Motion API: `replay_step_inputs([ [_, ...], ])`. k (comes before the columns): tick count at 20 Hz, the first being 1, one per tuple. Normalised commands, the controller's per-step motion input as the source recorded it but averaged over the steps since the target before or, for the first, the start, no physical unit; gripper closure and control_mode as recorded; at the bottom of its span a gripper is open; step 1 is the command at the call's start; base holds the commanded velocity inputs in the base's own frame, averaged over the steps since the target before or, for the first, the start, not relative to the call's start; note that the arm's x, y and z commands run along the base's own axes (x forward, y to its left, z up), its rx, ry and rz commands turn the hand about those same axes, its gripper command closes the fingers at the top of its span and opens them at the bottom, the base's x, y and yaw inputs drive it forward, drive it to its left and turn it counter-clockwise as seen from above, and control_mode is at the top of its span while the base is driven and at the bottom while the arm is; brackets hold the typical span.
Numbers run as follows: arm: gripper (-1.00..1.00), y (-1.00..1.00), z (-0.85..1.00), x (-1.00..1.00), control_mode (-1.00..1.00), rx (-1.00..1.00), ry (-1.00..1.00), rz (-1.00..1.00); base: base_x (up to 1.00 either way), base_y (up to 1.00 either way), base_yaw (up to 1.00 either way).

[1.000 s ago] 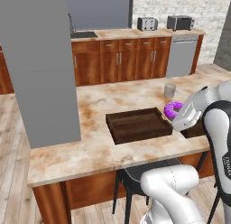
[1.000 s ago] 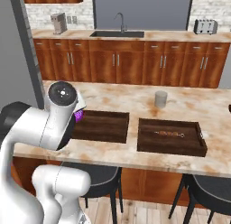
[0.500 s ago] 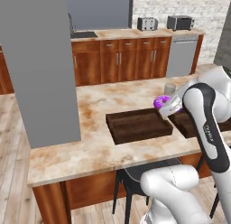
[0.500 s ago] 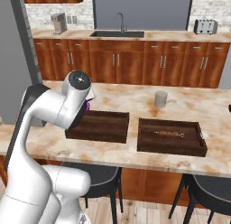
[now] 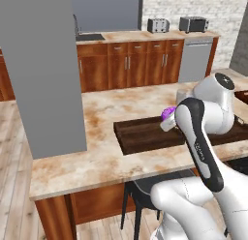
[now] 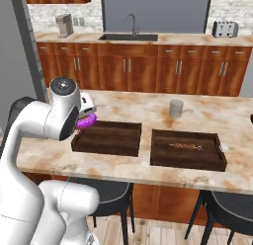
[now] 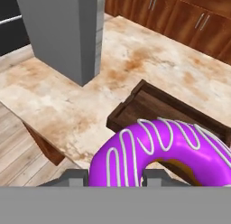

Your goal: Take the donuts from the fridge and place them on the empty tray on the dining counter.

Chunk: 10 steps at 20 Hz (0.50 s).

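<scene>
- Gripping one purple donut (image 7: 167,151), the hand (image 6: 85,115) hangs by the middle of the empty tray's (image 6: 106,139) near edge.
- Bare tray floor lies just ahead on the worktop (image 6: 148,113).

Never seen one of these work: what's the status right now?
Gripper shut on purple donut. Donut above the empty tray's near end, not yet down. Tray bare, nothing blocking.
</scene>
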Motion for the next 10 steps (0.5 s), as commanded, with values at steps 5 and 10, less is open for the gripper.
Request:
replay_step_inputs([
  [5,1.0,0.18,-0.11,0.23,-1.0,-0.01,0.0,-0.04,0.0,0.0,0.0],
  [10,1.0,0.06,-0.21,0.36,-1.0,0.0,0.0,0.0,0.0,0.0,0.0],
])
